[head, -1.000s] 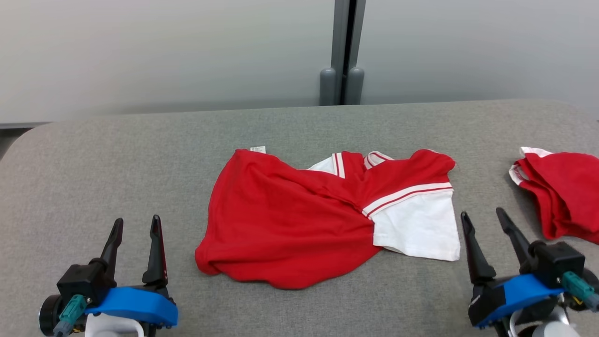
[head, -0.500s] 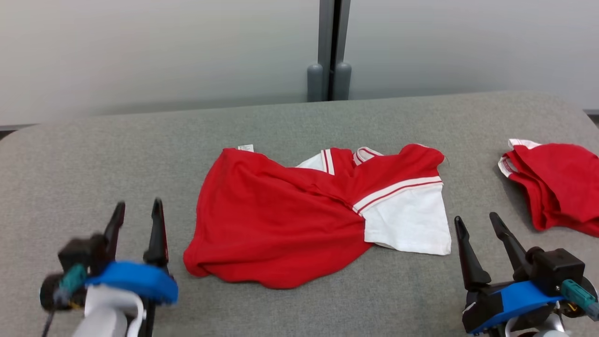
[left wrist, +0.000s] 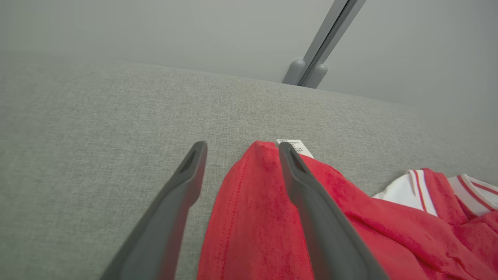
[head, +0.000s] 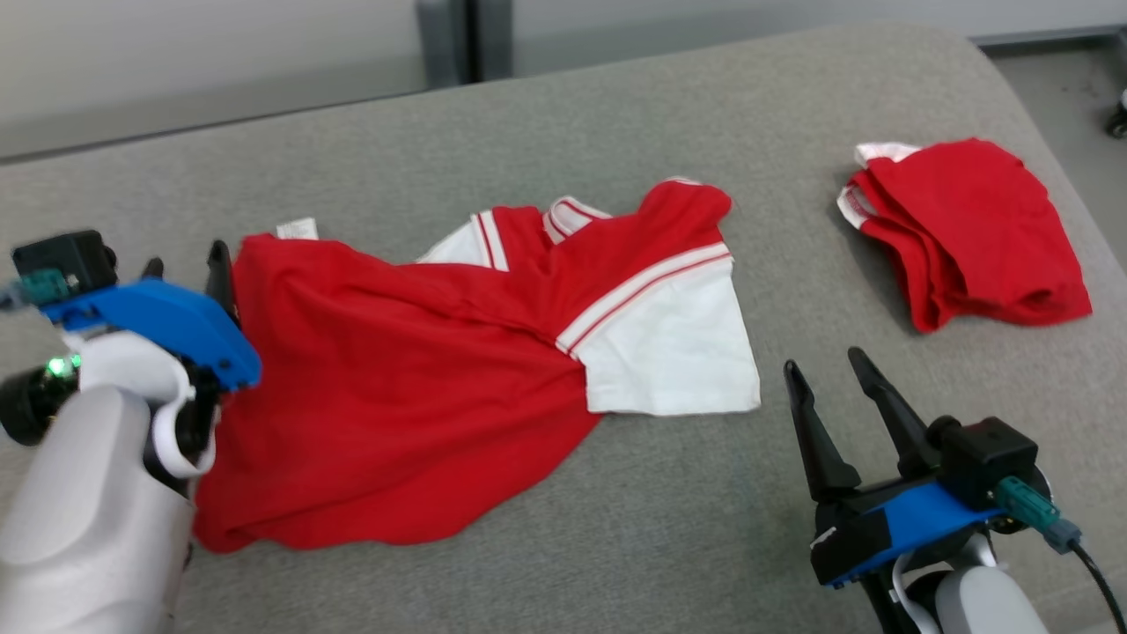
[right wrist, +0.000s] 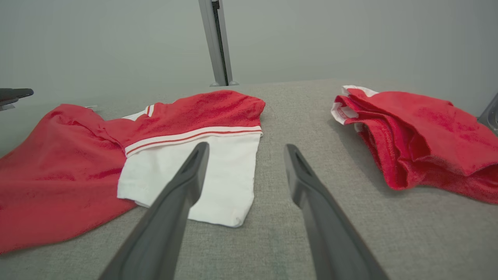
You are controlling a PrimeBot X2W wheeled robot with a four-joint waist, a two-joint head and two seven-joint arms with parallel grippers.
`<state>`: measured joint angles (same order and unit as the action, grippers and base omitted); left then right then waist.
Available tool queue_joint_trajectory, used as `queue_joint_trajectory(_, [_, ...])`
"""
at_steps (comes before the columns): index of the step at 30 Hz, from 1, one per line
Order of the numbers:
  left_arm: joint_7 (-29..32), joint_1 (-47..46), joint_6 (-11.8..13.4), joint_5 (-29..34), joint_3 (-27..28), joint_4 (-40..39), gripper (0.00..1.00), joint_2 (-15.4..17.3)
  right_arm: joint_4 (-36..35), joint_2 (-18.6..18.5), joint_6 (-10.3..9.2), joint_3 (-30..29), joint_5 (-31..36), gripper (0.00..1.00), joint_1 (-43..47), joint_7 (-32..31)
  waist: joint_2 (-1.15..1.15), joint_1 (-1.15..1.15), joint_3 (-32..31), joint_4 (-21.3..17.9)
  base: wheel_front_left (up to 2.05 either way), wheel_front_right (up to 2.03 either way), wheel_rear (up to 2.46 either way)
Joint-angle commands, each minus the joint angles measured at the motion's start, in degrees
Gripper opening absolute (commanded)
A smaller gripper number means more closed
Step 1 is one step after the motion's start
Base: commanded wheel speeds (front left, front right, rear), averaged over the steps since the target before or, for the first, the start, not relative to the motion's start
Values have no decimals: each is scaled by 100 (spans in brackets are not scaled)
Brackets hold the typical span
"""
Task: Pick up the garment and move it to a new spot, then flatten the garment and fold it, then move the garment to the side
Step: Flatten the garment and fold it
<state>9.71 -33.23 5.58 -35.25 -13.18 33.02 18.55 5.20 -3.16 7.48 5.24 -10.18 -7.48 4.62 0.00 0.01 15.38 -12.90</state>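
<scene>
**Left gripper open at garment's corner**

Mid-table [head: 616, 528]: garment [head: 396, 396] crumpled, red body toward the left edge, white sleeve [head: 669, 352] toward the right. At its far left corner, beside the label [head: 297, 229], left gripper [head: 185, 258] with fingers [left wrist: 311, 202] spread: one above red cloth, the other above bare table (no telling whether either touches the cloth). Grips nothing. Toward the near edge, right of the sleeve and apart from it, right gripper [head: 824, 361], fingers likewise parted, tips pointing at the far edge. Holds nothing either. Toward the right edge, well apart from the garment, a folded red pile [head: 968, 229] with white trim.
</scene>
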Motion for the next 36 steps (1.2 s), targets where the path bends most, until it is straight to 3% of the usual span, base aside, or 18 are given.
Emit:
queue_joint_trajectory(1, [74,-194,51,-45,56,86,100,50,51,9,3,23,-55,100,-67,42,0,-1,68,-73,0,0,0])
queue_joint_trajectory(8, [709,-377,126,-27,-80,596,100,213,260,24,3,148,-164,100,-171,209,0,-1,351,-467,0,0,0])
queue_joint_trajectory(12, [722,-340,329,150,-188,823,100,282,338,26,3,188,-229,100,-219,279,0,-1,413,-560,0,0,0])
queue_joint_trajectory(14, [792,-320,285,119,-226,914,96,226,349,27,3,168,-236,100,-242,314,0,-1,424,-557,0,0,0])
queue_joint_trajectory(15, [835,-313,237,82,-250,940,22,179,353,27,3,147,-227,100,-250,321,0,-1,425,-537,0,0,0])
queue_joint_trajectory(16, [842,-317,173,45,-261,941,0,131,356,28,3,125,-221,100,-252,325,0,-1,421,-509,0,0,0])
queue_joint_trajectory(23, [-69,-504,-153,65,-258,435,0,-19,315,26,3,2,-212,100,-275,342,0,-1,308,-138,0,0,0])
queue_joint_trajectory(28, [-755,123,-512,264,-616,-581,0,-199,237,5,3,-186,-139,100,-108,266,0,-1,-35,380,0,0,0])
queue_joint_trajectory(32, [-781,953,-532,460,-1072,-1501,0,-232,128,-16,3,-372,-55,100,67,144,0,-1,-284,725,0,0,0])
queue_joint_trajectory(36, [-599,1821,-387,645,-1441,-2358,0,-113,7,-12,3,-507,-11,100,200,58,0,-1,-450,1030,0,0,0])
